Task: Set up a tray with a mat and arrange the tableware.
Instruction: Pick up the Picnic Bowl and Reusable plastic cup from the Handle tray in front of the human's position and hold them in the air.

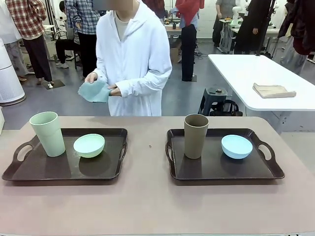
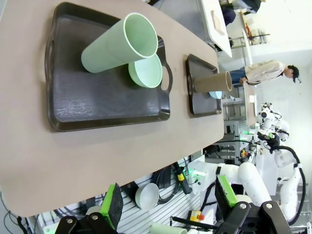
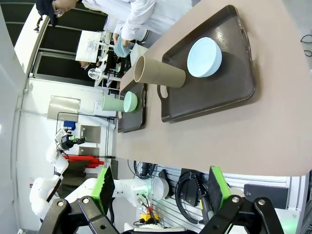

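Beyond the left tray (image 1: 44,167), a person (image 1: 133,59) holds the teal mat (image 1: 94,91); left gripper (image 2: 168,195) and right gripper (image 3: 160,183) stand wide open, empty.

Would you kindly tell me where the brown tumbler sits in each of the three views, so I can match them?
Front view: the brown tumbler stands right of centre, on the right-hand tray's left end.
Left wrist view: brown tumbler at upper right, pictured sideways.
Right wrist view: brown tumbler at upper middle, pictured sideways.
Shared landmark: the light blue bowl beside it on that tray.
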Controlling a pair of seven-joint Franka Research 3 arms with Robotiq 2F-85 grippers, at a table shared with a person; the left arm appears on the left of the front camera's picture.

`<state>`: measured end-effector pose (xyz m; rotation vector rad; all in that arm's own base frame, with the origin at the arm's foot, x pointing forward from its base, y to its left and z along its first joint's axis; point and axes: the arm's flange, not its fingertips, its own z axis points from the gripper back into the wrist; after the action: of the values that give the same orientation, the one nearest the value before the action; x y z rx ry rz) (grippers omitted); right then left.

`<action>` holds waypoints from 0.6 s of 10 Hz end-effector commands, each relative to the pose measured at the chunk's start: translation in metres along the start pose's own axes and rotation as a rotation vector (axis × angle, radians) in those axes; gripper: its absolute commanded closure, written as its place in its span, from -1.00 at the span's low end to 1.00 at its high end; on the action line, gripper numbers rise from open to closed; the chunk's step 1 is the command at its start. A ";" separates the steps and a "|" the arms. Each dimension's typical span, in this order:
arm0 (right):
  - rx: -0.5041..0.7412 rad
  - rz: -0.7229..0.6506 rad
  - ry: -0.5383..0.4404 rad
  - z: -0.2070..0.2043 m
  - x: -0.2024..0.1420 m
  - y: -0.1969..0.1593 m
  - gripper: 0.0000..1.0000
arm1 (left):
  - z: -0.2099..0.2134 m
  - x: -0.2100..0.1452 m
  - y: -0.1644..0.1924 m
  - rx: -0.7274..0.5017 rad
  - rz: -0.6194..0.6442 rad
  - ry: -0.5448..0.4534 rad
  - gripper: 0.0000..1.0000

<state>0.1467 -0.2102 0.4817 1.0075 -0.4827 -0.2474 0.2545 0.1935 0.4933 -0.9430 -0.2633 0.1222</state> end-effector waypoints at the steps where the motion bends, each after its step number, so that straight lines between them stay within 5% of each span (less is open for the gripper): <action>1: 0.022 0.014 -0.007 0.003 0.001 0.001 -1.00 | 0.001 0.001 0.000 -0.021 -0.015 -0.007 -1.00; 6: 0.022 0.014 -0.007 0.003 0.001 0.001 -1.00 | 0.001 0.001 0.000 -0.021 -0.015 -0.007 -1.00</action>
<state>0.1457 -0.2105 0.4817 1.0076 -0.4833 -0.2497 0.2545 0.1935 0.4933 -0.9432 -0.2631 0.1222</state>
